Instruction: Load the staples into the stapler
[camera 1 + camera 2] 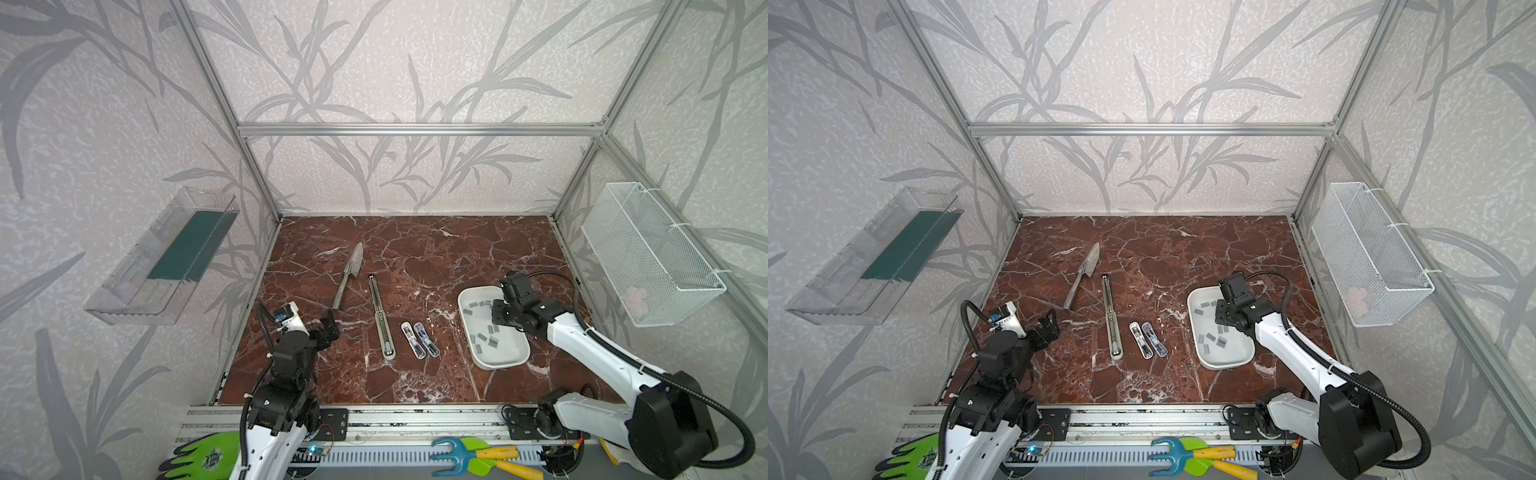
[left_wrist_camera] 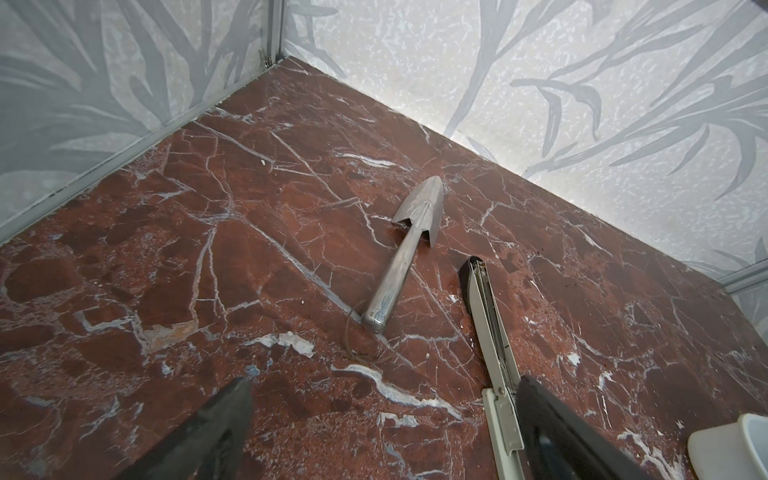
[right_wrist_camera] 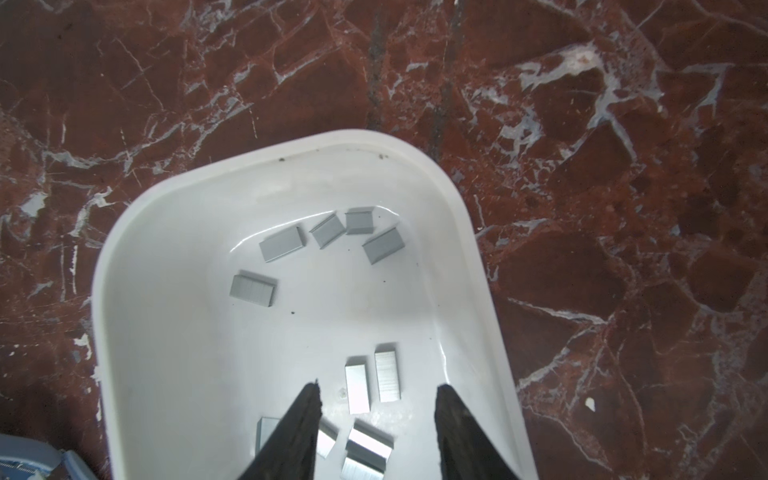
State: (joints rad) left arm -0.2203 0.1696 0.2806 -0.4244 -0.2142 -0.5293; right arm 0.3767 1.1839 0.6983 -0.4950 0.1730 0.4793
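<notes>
Red-brown marble tabletop [image 1: 415, 257]. In both top views we note a white tray [image 1: 505, 357] [image 1: 1229, 359] at right, with the staples [image 1: 482, 337] [image 1: 1210, 337] scattered inside as grey strips. The right gripper [image 1: 498, 313] [image 1: 1221, 311] hangs low over the tray's far half; from here we cannot tell how its fingers stand. The left gripper [image 1: 328, 328] [image 1: 1048, 326] sits near the left edge, over bare marble. Between the arms lie a long stapler [image 1: 380, 318] [image 1: 1111, 316], hinged flat open, and two small staplers [image 1: 419, 340] [image 1: 1148, 340] just right of it. A metal trowel [image 1: 348, 276] lies far-left of these.

Left wrist view: the fingers [image 2: 216, 428] are spread wide with nothing between. The trowel [image 2: 405, 257] and long stapler [image 2: 488, 328] lie beyond.

Right wrist view: the fingers [image 3: 299, 428] are apart, tips above the tray [image 3: 291, 143]. Two staple strips [image 3: 357, 384] lie flat below them, neither pinched. More strips lie at the tray's other end.
</notes>
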